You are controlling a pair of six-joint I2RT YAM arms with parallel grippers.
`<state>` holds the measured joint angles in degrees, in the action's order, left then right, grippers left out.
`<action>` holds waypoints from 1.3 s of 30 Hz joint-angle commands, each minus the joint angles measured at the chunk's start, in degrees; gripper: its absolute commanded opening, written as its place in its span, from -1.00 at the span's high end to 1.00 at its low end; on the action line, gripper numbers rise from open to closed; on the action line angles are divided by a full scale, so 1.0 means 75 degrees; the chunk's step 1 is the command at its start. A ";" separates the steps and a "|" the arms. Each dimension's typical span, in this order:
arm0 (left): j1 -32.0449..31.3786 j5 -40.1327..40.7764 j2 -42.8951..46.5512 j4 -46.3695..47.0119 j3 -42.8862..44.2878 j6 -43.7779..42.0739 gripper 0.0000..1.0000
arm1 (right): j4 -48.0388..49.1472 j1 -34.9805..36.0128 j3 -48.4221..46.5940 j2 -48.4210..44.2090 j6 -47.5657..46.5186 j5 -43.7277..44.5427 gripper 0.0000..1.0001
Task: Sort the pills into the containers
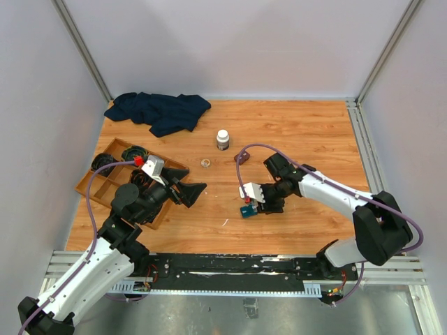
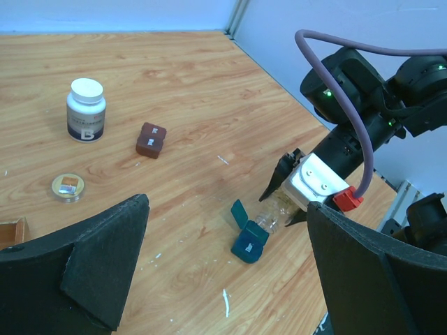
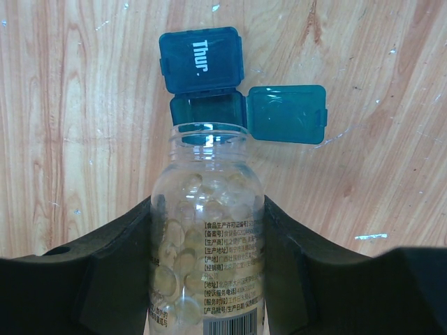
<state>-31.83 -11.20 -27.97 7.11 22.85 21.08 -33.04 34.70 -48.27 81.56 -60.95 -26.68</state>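
Your right end effector [image 3: 207, 209] is clamped on a clear plastic bottle [image 3: 207, 255], its black padded fingers [image 3: 115, 272] pressed to both sides of the smooth round body. The bottle is uncapped and holds pale, glossy, translucent capsules [image 3: 183, 262]. Its label carries small Chinese print and a barcode, too fine for you to read.

The bottle's mouth sits right at the teal case [image 3: 208, 110], a small rectangular box of translucent plastic lying on the surface. Of its two hinged lids, one is shut and reads "Thur." [image 3: 201, 59] in white, the other [image 3: 286, 114] stands open and shows its blank inside.

Your left end effector [image 2: 227, 209] is spread wide and holds nothing, near the wooden compartment tray [image 1: 85, 183].

Farther out you have a white bottle [image 2: 86, 110] with a white cap and a dark label marked "B", a small brown case [image 2: 150, 139], and a small round item [image 2: 68, 186]. A crumpled dark blue cloth [image 1: 159, 112] lies at the far left.

The surface [image 1: 300, 132] is orange wood-grain with small white scuffs, enclosed by plain pale walls [image 1: 230, 42] and metal rails [image 1: 230, 265].
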 commanded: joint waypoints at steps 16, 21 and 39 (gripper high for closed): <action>0.0038 -0.0041 0.0072 0.0035 0.0037 -0.0014 -0.98 | -0.0341 0.0266 -0.0297 0.0043 0.0222 0.0000 0.99; 0.0038 -0.0042 0.0088 0.0024 0.0039 -0.0021 -0.98 | -0.0444 0.0230 -0.0354 0.0082 0.0226 -0.0082 0.99; 0.0038 -0.0059 0.0096 0.0042 0.0035 -0.0011 -0.98 | 0.0002 0.0167 -0.0225 -0.0002 0.0475 0.0553 0.99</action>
<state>-31.83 -11.22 -27.94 7.11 22.85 21.08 -33.80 36.03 -49.30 82.08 -58.43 -24.03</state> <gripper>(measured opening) 0.991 0.535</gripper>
